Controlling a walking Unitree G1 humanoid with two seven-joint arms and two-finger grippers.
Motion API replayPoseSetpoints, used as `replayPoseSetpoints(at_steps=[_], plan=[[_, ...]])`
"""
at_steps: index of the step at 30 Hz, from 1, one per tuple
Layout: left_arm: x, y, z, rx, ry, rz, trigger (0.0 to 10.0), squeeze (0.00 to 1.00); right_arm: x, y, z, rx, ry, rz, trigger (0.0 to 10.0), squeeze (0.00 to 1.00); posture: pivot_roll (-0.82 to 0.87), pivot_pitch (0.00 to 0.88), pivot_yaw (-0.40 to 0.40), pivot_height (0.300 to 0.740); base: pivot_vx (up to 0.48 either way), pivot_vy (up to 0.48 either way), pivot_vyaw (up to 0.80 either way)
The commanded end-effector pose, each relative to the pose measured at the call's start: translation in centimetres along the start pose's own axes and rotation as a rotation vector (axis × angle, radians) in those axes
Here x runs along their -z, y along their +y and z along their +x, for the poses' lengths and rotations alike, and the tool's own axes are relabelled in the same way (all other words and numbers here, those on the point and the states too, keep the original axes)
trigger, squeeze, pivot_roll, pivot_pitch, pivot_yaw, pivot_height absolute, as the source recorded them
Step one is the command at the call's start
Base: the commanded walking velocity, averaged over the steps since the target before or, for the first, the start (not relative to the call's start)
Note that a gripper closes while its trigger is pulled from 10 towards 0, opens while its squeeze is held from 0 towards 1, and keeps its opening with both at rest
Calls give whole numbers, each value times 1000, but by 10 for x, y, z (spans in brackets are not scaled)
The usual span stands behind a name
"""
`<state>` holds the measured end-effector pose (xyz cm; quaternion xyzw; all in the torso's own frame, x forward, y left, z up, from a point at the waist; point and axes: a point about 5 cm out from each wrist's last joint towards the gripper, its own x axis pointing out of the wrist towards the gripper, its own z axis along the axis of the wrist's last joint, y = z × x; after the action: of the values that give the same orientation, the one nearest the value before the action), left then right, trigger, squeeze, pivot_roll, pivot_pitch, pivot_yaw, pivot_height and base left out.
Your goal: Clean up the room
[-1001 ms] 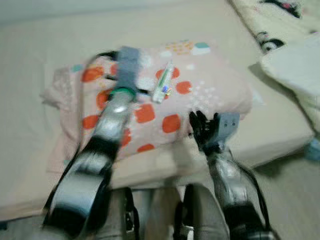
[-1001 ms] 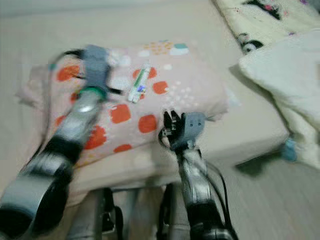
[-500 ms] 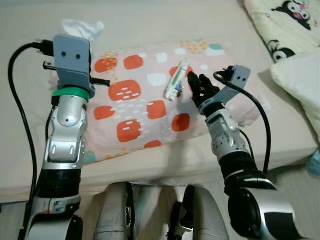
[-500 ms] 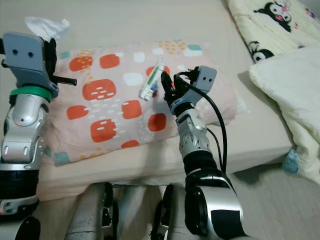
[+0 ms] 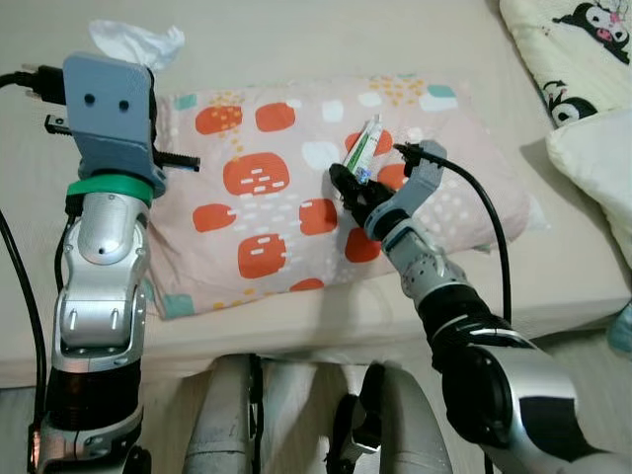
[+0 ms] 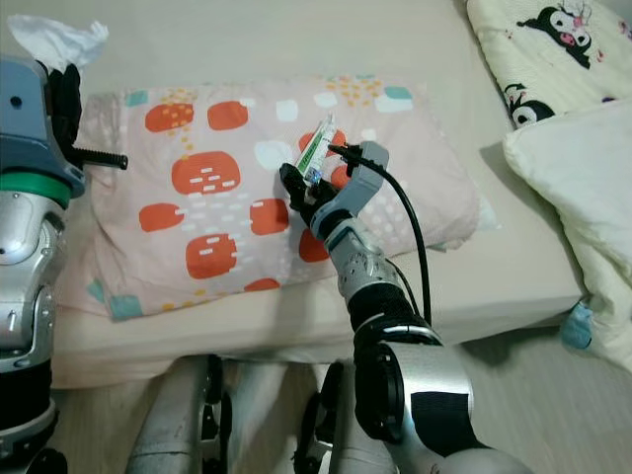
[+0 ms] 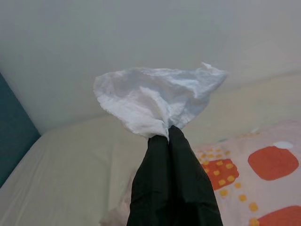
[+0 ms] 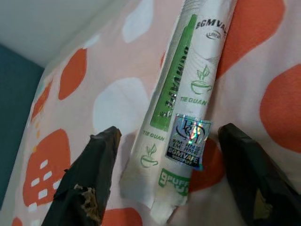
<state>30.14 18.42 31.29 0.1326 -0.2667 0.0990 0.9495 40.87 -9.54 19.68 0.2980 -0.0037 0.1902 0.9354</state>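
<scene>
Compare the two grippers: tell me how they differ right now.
The left gripper is shut on a crumpled white tissue, held up above the bed; the right gripper is open, its fingers straddling a green-and-white tube without holding it. The left is raised beside the pillow; the right is low over the pillow. Both have black fingers.
</scene>
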Motion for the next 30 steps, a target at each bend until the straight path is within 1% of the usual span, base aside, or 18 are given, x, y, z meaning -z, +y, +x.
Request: replayPoseSetpoints(at_steps=[1,2,7,8,9,10,11,12,13,14,16,17,21,23,25,27,28,30], plan=[[0,0,-6,9,17,21,10000,0,9,-5,-2,35,32,43,1333,0,369,392,-35,623,0,0,0],[-1,0,-8,12,27,24,10000,0,5,-5,-1,33,17,52,0,0,372,388,-34,623,0,0,0],[-1,-1,-9,14,43,25,10000,0,0,-5,-1,9,6,50,0,0,365,381,-32,623,0,0,0],[0,-2,-10,15,55,20,10000,0,0,-3,-1,-35,14,32,0,0,362,376,-33,623,0,0,0],[0,-2,-10,15,55,20,10000,0,0,-3,-1,-35,14,32,0,0,362,376,-33,623,0,0,0],[0,-3,-10,14,56,15,10000,0,0,-2,-1,-74,22,29,0,0,359,367,-35,623,0,0,0],[0,-3,-10,14,56,15,10000,0,0,-2,-1,-74,22,29,0,0,359,367,-35,623,0,0,0],[0,-4,-9,14,58,13,10000,0,0,0,-1,-112,32,31,0,0,356,357,-37,623,0,0,0],[0,-4,-9,14,58,13,10000,0,0,0,-1,-112,32,31,0,0,356,357,-37,623,0,0,0],[0,-5,-9,12,60,9,10000,0,0,2,-1,-149,46,30,0,0,354,353,-39,623,0,0,0],[0,-5,-9,12,60,9,10000,0,0,2,-1,-149,46,30,0,0,354,353,-39,623,0,0,0],[1,-5,-8,8,64,5,10000,0,-1,2,-1,-166,56,21,0,0,345,340,-44,623,0,0,0],[3,-8,-6,1,74,-6,10000,0,-6,-1,-2,-158,53,13,0,0,327,316,-51,623,0,0,0],[4,-12,-3,1,76,-23,10000,0,-11,-6,-3,-129,40,7,0,0,304,286,-60,623,0,0,0],[4,-12,-3,1,76,-23,10000,0,-11,-6,-3,-129,40,7,0,0,304,286,-60,623,0,0,0],[6,-19,0,2,78,-42,10000,0,-16,-12,-4,-101,24,-10,0,0,274,242,-77,623,0,0,0],[6,-19,0,2,78,-42,10000,0,-16,-12,-4,-101,24,-10,0,0,274,242,-77,623,0,0,0],[8,-24,0,7,77,-56,10000,0,-28,-13,-5,-126,-22,-25,0,0,260,226,-82,623,0,0,0]])
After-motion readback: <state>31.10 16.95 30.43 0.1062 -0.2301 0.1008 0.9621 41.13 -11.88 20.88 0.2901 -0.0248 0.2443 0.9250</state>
